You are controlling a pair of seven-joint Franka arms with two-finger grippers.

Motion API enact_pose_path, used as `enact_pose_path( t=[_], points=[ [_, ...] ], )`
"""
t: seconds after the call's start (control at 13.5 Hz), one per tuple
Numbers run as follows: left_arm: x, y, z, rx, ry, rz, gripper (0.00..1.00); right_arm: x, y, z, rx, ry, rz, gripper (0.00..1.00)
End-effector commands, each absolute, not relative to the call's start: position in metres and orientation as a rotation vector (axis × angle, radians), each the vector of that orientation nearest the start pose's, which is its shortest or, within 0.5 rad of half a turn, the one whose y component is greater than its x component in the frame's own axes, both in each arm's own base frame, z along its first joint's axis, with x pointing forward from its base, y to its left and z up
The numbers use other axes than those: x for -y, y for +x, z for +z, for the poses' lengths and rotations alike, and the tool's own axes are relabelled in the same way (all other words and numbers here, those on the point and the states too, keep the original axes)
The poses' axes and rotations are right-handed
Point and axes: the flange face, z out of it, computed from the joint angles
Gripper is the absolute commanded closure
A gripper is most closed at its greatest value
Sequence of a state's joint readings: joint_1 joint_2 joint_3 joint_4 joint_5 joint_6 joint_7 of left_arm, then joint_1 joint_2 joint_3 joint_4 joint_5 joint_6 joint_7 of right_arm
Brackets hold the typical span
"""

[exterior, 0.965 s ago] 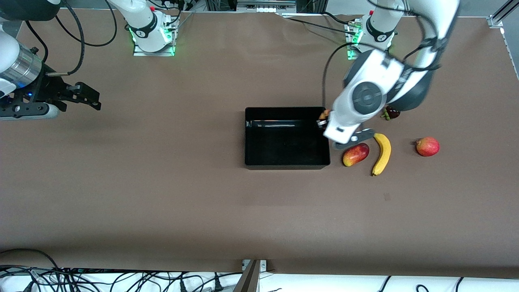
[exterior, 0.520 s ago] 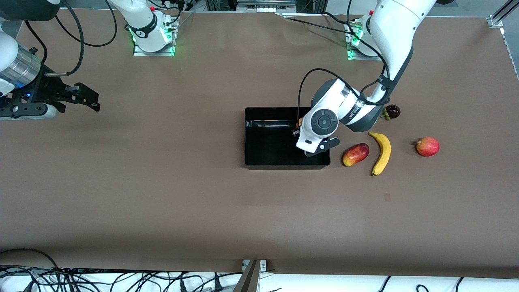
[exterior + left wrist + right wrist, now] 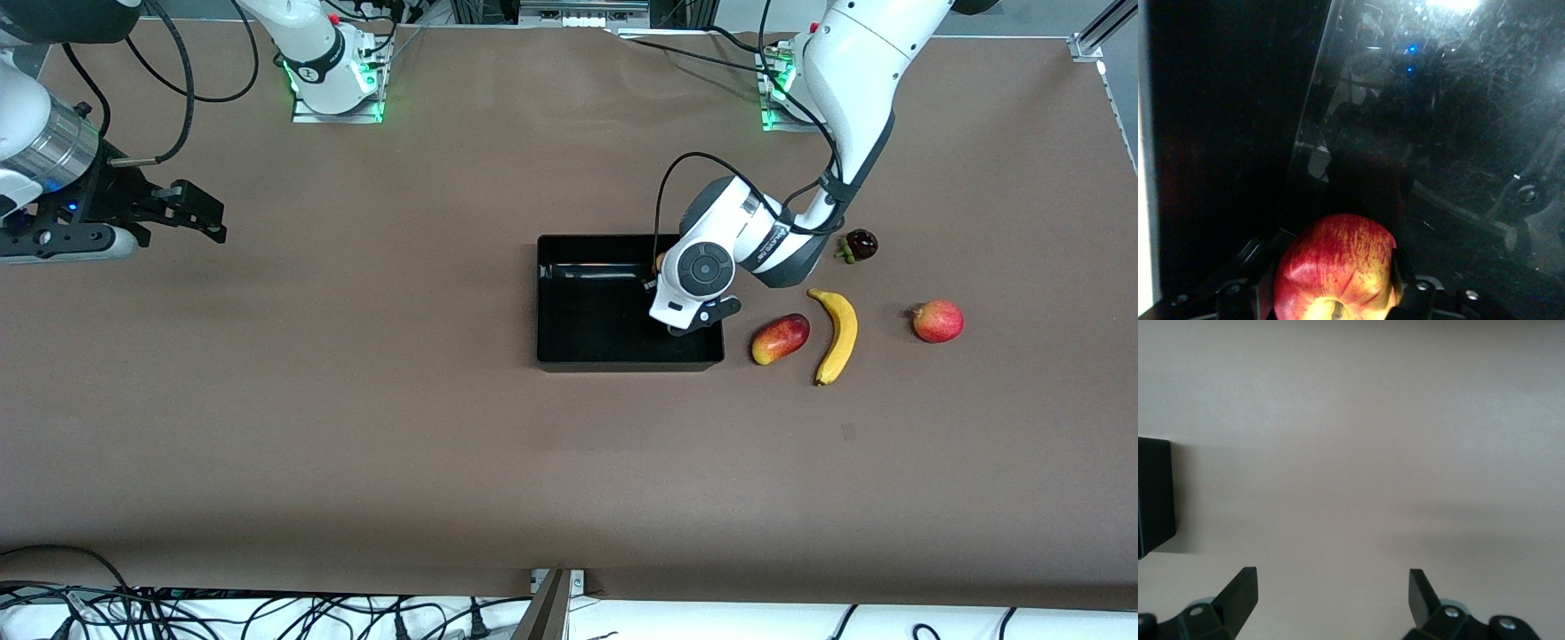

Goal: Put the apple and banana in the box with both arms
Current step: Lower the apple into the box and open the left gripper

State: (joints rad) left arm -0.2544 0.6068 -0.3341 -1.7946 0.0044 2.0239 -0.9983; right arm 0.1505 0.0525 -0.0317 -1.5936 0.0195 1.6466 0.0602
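Left tool (image 3: 1335, 293): down inside the box (image 3: 587, 356), at the end nearest the left arm; its fingers sit on either flank of the apple (image 3: 1335, 267), which fills the gap between them. They still clamp the fruit.
Apple: red with yellow streaks, stem dimple facing the wrist camera, low over the glossy black floor of the box and close to one wall. From the front it is only a sliver of orange at the wrist's edge (image 3: 660, 262).
Right tool (image 3: 1331, 590): fingers spread wide, nothing between them, hanging over bare tabletop (image 3: 356, 427) toward the right arm's end; this arm waits. A corner of the box (image 3: 1155, 493) shows at the edge of its wrist view.
Banana (image 3: 837, 334): on the tabletop outside the box, toward the left arm's end, well apart from both tools.
Other fruit: an oval red-and-yellow fruit (image 3: 780, 339) lies between the box and the banana; a round red fruit (image 3: 937, 321) lies farther toward the left arm's end; a small dark fruit (image 3: 859, 244) sits farther from the front camera than the banana.
Hidden: the left wrist covers its tool from the front; the box floor shows mostly reflections.
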Motion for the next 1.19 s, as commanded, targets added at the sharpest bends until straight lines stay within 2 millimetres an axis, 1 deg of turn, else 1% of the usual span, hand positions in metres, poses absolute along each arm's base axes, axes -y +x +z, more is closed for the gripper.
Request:
enact_pose_path(
  t=[0.0, 0.07, 0.15, 0.22, 0.3, 0.37, 0.45, 0.52, 0.59, 0.67, 0.74, 0.89, 0.97, 1.04, 1.11],
  points=[
    [0.327, 0.527, 0.232, 0.674, -2.929, 0.536, 0.0, -0.074, 0.571, 0.596, 0.099, -3.128, -0.003, 0.0],
    [0.322, 0.533, 0.253, 0.683, -2.934, 0.515, 0.0, -0.074, 0.571, 0.596, 0.099, -3.128, -0.005, 0.0],
    [0.315, 0.546, 0.282, 0.696, -2.941, 0.495, 0.0, -0.074, 0.571, 0.595, 0.1, -3.128, -0.001, 0.0],
    [0.303, 0.559, 0.309, 0.71, -2.923, 0.514, 0.0, -0.073, 0.571, 0.596, 0.097, -3.126, -0.003, 0.0],
    [0.286, 0.575, 0.334, 0.716, -2.902, 0.546, 0.0, -0.074, 0.571, 0.595, 0.094, -3.124, 0.002, 0.0],
    [0.266, 0.588, 0.355, 0.682, -2.904, 0.577, 0.0, -0.073, 0.571, 0.595, 0.092, -3.122, 0.005, 0.0],
    [0.237, 0.6, 0.363, 0.628, -2.924, 0.605, 0.0, -0.074, 0.571, 0.594, 0.089, -3.123, 0.007, 0.0],
    [0.201, 0.612, 0.365, 0.546, -2.967, 0.627, 0.0, -0.074, 0.571, 0.594, 0.089, -3.123, 0.007, 0.0],
    [0.17, 0.62, 0.36, 0.445, -2.987, 0.632, 0.0, -0.074, 0.57, 0.595, 0.089, -3.122, 0.005, 0.0],
    [0.143, 0.623, 0.35, 0.313, -2.97, 0.624, 0.0, -0.074, 0.571, 0.594, 0.089, -3.123, 0.007, 0.0],
    [0.123, 0.623, 0.339, 0.165, -2.929, 0.616, 0.0, -0.074, 0.57, 0.595, 0.089, -3.123, 0.007, 0.0],
    [0.083, 0.627, 0.323, -0.024, -2.923, 0.642, 0.0, -0.074, 0.57, 0.594, 0.089, -3.123, 0.015, 0.0],
    [0.069, 0.629, 0.313, -0.098, -2.946, 0.658, 0.0, -0.074, 0.57, 0.595, 0.089, -3.123, 0.012, 0.0],
    [0.057, 0.63, 0.296, -0.182, -2.976, 0.642, 0.0, -0.074, 0.57, 0.595, 0.089, -3.123, 0.012, 0.0],
    [0.042, 0.63, 0.282, -0.253, -3.01, 0.588, 0.0, -0.074, 0.57, 0.595, 0.089, -3.123, 0.012, 0.0]
  ],
)
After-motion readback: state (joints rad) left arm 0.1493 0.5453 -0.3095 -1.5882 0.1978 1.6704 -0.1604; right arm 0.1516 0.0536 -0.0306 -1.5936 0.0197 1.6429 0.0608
